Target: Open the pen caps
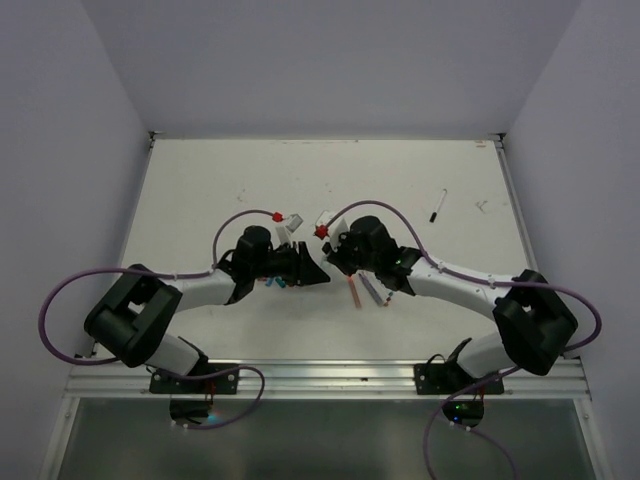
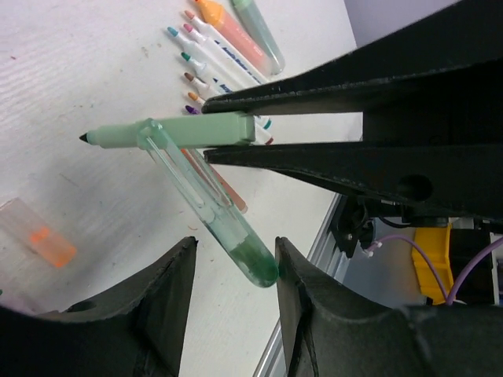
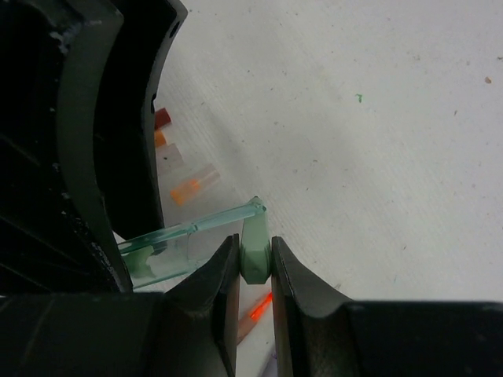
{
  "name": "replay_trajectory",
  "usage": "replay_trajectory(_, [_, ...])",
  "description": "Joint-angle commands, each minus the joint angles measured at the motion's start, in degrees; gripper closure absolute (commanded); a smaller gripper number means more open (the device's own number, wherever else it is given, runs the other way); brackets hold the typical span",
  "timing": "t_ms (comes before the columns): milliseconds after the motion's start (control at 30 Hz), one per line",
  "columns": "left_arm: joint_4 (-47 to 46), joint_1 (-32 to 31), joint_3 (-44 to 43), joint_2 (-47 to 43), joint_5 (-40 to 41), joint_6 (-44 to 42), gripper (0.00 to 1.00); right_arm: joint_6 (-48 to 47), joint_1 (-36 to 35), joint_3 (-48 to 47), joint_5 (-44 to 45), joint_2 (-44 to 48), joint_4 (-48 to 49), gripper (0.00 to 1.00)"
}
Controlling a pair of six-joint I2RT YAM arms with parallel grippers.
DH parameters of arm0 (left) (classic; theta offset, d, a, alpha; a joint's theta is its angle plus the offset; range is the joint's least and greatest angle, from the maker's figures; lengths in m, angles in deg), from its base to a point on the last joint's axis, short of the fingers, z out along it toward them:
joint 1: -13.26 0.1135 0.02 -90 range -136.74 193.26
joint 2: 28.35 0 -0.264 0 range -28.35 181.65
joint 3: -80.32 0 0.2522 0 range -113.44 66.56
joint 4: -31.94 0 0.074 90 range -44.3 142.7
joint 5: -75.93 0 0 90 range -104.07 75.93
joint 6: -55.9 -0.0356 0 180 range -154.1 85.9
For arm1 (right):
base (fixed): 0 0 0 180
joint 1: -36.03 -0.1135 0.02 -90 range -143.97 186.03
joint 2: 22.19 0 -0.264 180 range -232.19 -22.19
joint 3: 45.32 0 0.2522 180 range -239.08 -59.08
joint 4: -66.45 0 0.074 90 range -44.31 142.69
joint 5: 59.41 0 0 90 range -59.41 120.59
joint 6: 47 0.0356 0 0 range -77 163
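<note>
The translucent pale green pen cap (image 2: 214,214), which has a clip, is off its pen. It hangs slanted above the white worktop (image 2: 86,63), with its closed, darker end down between the jaws of the left gripper (image 2: 236,251). Those jaws are spread wider than the cap. It touches at most the one on the right of the left wrist view, and a gap shows on the other side. The cap's open end crosses the pale green highlighter barrel (image 2: 185,131) close to its bare dark tip; whether it leans on the barrel I cannot tell. The barrel lies level, its rear end pinched between the jaws of the right gripper (image 3: 254,250).

Below, on the worktop, lies a row of pens: slim white markers (image 2: 206,67) with bare coloured tips, a thick orange highlighter (image 2: 228,27) and a second pale green highlighter (image 2: 259,31). A clear loose cap (image 2: 43,237) with an orange core lies apart from them, to the left. In the top view a lone black-tipped pen (image 1: 438,205) lies well away, toward the far right of the worktop.
</note>
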Motion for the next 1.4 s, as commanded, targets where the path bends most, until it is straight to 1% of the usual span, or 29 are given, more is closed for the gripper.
replay_trajectory(0, [-4.16, 0.98, 0.75, -1.12, 3.97, 1.53, 0.52, -1.15, -2.03, 0.18, 0.35, -1.08, 4.11, 1.00])
replay_trajectory(133, [-2.50, 1.15, 1.72, -2.43, 5.37, 2.50, 0.52, -1.94, -4.22, 0.36, 3.42, -2.49, 4.38, 1.00])
replay_trajectory(200, [0.39, 1.50, 2.51, -4.28, 8.18, 2.94, 0.52, -2.47, -5.37, 0.80, 5.09, -3.10, 4.99, 1.00])
replay_trajectory(233, [1.97, 1.77, 2.86, -6.98, 9.85, 3.03, 0.51, -2.64, -5.89, 1.67, 7.10, -3.10, 5.34, 1.00])
replay_trajectory(267, [3.64, 1.94, 3.65, -8.49, 13.34, 3.20, 0.51, -2.82, -6.77, 2.03, 8.25, -3.19, 5.78, 1.00])
replay_trajectory(300, [6.71, 2.81, 4.00, -10.25, 15.03, 3.46, 0.51, -2.91, -7.21, 2.46, 9.13, -3.28, 6.57, 1.00])
replay_trajectory(333, [7.78, 3.08, 4.96, -14.00, 16.61, 3.55, 0.51, -2.99, -7.48, 3.08, 10.53, -3.37, 6.92, 1.00])
replay_trajectory(367, [8.57, 3.61, 5.41, -15.96, 19.41, 3.29, 0.50, -3.00, -8.00, 3.35, 11.24, -3.45, 7.27, 1.00])
replay_trajectory(433, [11.65, 3.79, 5.50, -20.08, 21.89, 2.68, 0.49, -3.35, -8.62, 3.96, 12.83, -3.98, 8.24, 1.00])
replay_trajectory(500, [16.02, 4.23, 4.98, -22.12, 23.48, 2.24, 0.49, -3.87, -9.50, 4.49, 14.94, -4.24, 9.47, 1.00])
replay_trajectory(633, [21.58, 4.32, 4.62, -27.91, 28.83, 2.85, 0.49, -5.54, -11.78, 5.19, 19.59, -5.82, 10.35, 1.00])
replay_trajectory(700, [24.21, 4.41, 4.36, -29.59, 32.35, 3.11, 0.48, -6.77, -13.97, 5.19, 23.97, -6.61, 10.79, 1.00])
replay_trajectory(733, [24.66, 4.41, 4.27, -30.90, 33.93, 3.03, 0.48, -7.04, -14.68, 5.11, 25.39, -7.05, 10.97, 0.96])
replay_trajectory(800, [25.45, 4.49, 4.01, -31.97, 34.99, 2.94, 0.48, -7.21, -16.53, 5.02, 28.98, -8.28, 11.32, 0.94])
replay_trajectory(833, [25.81, 4.49, 3.57, -32.49, 35.61, 2.85, 0.48, -7.13, -16.97, 4.84, 29.44, -8.64, 11.23, 0.93])
replay_trajectory(867, [26.24, 4.58, 3.22, -32.67, 35.61, 2.59, 0.48, -6.52, -17.67, 4.67, 29.53, -8.64, 10.62, 0.86])
replay_trajectory(933, [27.47, 4.58, 2.17, -33.20, 35.61, 2.15, 0.48, -5.46, -18.29, 3.88, 27.88, -8.29, 9.04, 0.78])
replay_trajectory(967, [27.91, 4.58, 1.73, -33.46, 37.18, 1.80, 0.48, -3.80, -18.38, 3.53, 26.91, -7.42, 7.12, 0.71])
replay_trajectory(1000, [28.44, 4.67, 1.37, -33.73, 37.46, 1.54, 0.48, -2.92, -18.46, 2.91, 26.03, -6.71, 5.97, 0.69])
replay_trajectory(1033, [28.62, 4.67, 0.76, -34.43, 37.98, 1.36, 0.48, -2.04, -18.47, 2.56, 23.41, -5.92, 4.74, 0.63])
replay_trajectory(1067, [28.62, 4.67, 0.32, -34.87, 38.25, 0.92, 0.48, -1.16, -18.47, 2.30, 22.42, -4.87, 3.77, 0.51])
replay_trajectory(1100, [28.62, 4.67, 0.05, -35.13, 38.51, 0.66, 0.48, 0.24, -18.47, 2.12, 21.20, -3.03, 1.93, 0.47])
replay_trajectory(1167, [31.43, 4.67, -1.18, -36.01, 39.22, 0.04, 0.48, 1.91, -18.47, 0.54, 18.82, -1.18, -2.19, 0.40])
replay_trajectory(1200, [31.61, 4.67, -1.53, -36.28, 39.57, -0.22, 0.47, 2.54, -18.47, -0.33, 18.46, 0.31, -2.74, 0.33])
replay_trajectory(1267, [32.05, 4.67, -2.50, -36.37, 39.74, -0.92, 0.47, 4.90, -18.38, -0.96, 18.89, 1.90, -5.63, 0.31])
replay_trajectory(1367, [32.31, 4.67, -3.73, -36.28, 39.75, -1.89, 0.47, 7.36, -17.07, -2.62, 23.98, 4.45, -8.79, 0.31])
